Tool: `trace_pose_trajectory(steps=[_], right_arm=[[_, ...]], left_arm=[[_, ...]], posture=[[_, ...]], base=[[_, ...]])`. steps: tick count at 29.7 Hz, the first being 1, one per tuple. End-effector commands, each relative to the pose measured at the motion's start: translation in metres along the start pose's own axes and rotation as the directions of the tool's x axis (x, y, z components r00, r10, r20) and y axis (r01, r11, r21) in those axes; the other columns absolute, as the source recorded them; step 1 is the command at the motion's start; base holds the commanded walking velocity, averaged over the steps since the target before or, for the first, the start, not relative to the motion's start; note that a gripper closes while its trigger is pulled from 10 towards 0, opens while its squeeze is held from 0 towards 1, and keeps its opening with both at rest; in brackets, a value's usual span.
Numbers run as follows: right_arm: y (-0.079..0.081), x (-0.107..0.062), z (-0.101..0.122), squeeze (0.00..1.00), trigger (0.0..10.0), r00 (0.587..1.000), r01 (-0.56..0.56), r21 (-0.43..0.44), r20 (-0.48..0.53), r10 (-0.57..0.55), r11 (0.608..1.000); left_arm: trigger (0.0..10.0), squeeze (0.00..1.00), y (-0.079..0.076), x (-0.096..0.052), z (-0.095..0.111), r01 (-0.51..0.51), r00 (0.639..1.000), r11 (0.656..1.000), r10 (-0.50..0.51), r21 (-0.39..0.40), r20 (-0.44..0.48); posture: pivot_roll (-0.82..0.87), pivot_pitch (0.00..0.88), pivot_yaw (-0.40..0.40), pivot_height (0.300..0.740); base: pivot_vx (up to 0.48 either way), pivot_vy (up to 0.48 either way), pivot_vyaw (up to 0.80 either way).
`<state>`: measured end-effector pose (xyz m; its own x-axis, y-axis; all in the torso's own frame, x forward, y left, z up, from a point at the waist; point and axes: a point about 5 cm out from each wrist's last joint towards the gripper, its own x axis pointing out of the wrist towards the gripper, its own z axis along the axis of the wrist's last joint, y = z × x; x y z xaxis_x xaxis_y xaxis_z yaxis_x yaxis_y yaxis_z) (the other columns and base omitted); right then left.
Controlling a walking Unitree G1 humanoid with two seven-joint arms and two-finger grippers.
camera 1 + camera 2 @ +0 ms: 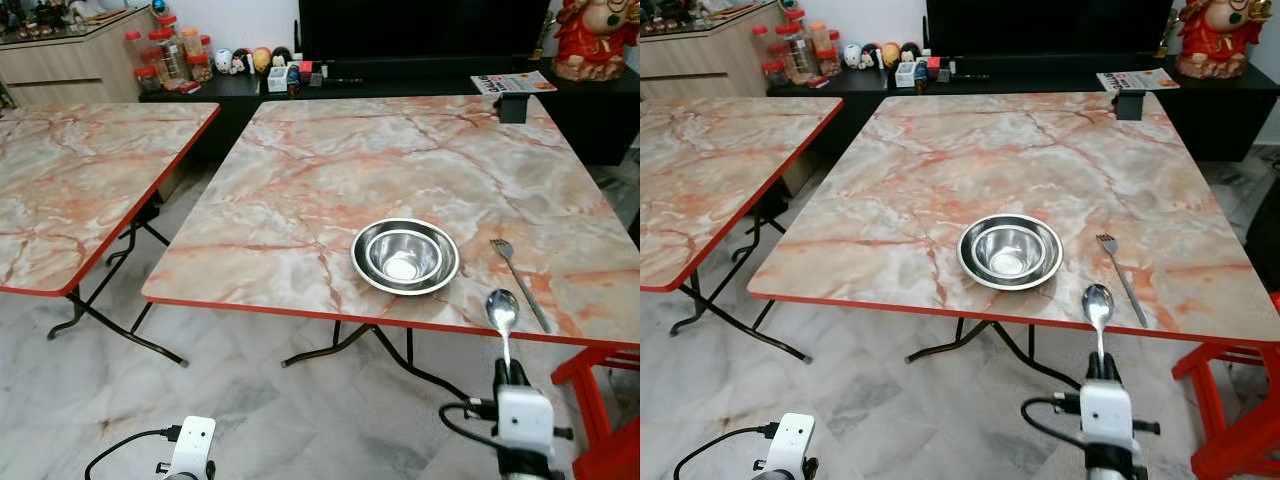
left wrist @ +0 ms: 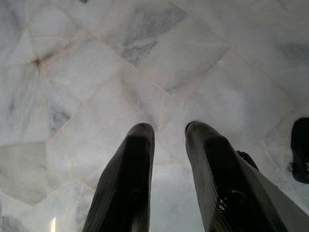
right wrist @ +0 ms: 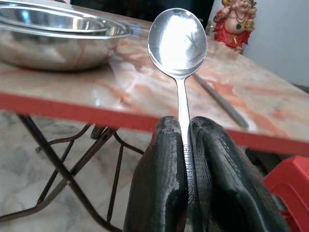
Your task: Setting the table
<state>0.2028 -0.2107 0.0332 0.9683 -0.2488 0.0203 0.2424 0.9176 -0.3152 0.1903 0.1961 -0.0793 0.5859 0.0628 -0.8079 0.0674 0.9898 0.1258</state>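
At the near edge of the marble table (image 1: 300,170), in the left eye view, the right gripper (image 1: 509,377) holds a spoon (image 1: 502,312) by its handle. The spoon's round end sticks out over the table edge, and its long line runs nearly upright from the gripper. A fork (image 1: 518,281) lies flat just beside it, to the right. A steel bowl (image 1: 405,256) sits to the left of both, with a smaller bowl inside it.

In the right eye view the same things show, and the spoon's round end sits between the bowl and the fork (that gap looks like the spot to lay it down). The left gripper hangs low over the floor, far from the table, so the right arm is the one close enough.

In the left wrist view, the left gripper (image 2: 169,159) has its fingers apart and holds nothing, above the pale floor.

In the right wrist view, the black fingers (image 3: 161,179) squeeze the spoon's handle tight, with the round end up above the table's red rim.
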Motion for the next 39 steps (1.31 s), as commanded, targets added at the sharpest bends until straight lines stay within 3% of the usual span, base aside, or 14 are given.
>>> trace_pose_trajectory(steps=[1,5,9,12,19,33,39], right_arm=[[-0.002,0.01,0.007,0.0,10.0,1.0,0.01,0.013,0.009,-0.01,1.0],[-0.002,0.054,0.032,0.0,10.0,1.0,0.01,0.075,0.028,-0.012,0.997],[-0.001,0.078,0.048,0.0,10.0,0.999,-0.006,0.078,0.044,0.003,0.997],[-0.003,0.103,0.055,0.0,10.0,1.0,0.018,0.108,-0.017,-0.016,0.994],[-0.003,0.132,0.062,0.0,10.0,0.994,0.046,0.175,-0.109,-0.027,0.983],[-0.002,0.147,0.051,0.0,10.0,0.961,-0.02,0.175,-0.267,0.067,0.984],[-0.004,0.149,0.05,0.0,10.0,0.957,-0.021,0.17,-0.281,0.069,0.985]], left_arm=[[10.0,0.0,0.0,-0.001,-0.004,-0.005,1.0,1.0,0.005,-0.001,-0.008],[10.0,0.0,-0.003,-0.001,-0.005,-0.001,1.0,1.0,0.001,-0.004,-0.012],[10.0,0.0,-0.003,0.0,-0.004,0.0,1.0,1.0,0.0,-0.003,-0.01],[10.0,0.0,-0.003,0.0,0.0,-0.002,1.0,1.0,0.002,-0.007,-0.004],[10.0,0.0,-0.005,0.0,0.001,-0.005,1.0,1.0,0.005,-0.026,-0.001],[10.0,0.0,-0.004,0.0,-0.002,-0.008,1.0,1.0,0.008,-0.03,-0.01],[10.0,0.0,-0.003,0.0,-0.001,-0.007,1.0,1.0,0.007,-0.03,-0.008]], posture=[[-0.14,0.0,0.067,0.74],[-0.13,0.0,0.058,0.74],[-0.13,0.0,0.058,0.74],[-0.13,0.0,0.06,0.74],[-0.11,0.0,0.056,0.74],[-0.11,0.0,0.06,0.74],[-0.11,0.0,0.063,0.74]], base=[[0.0,0.0,0.0],[0.0,0.0,0.0],[0.0,0.0,0.0],[0.0,0.0,0.0],[0.0,0.0,0.0],[0.0,0.0,0.0],[0.0,0.0,0.0]])
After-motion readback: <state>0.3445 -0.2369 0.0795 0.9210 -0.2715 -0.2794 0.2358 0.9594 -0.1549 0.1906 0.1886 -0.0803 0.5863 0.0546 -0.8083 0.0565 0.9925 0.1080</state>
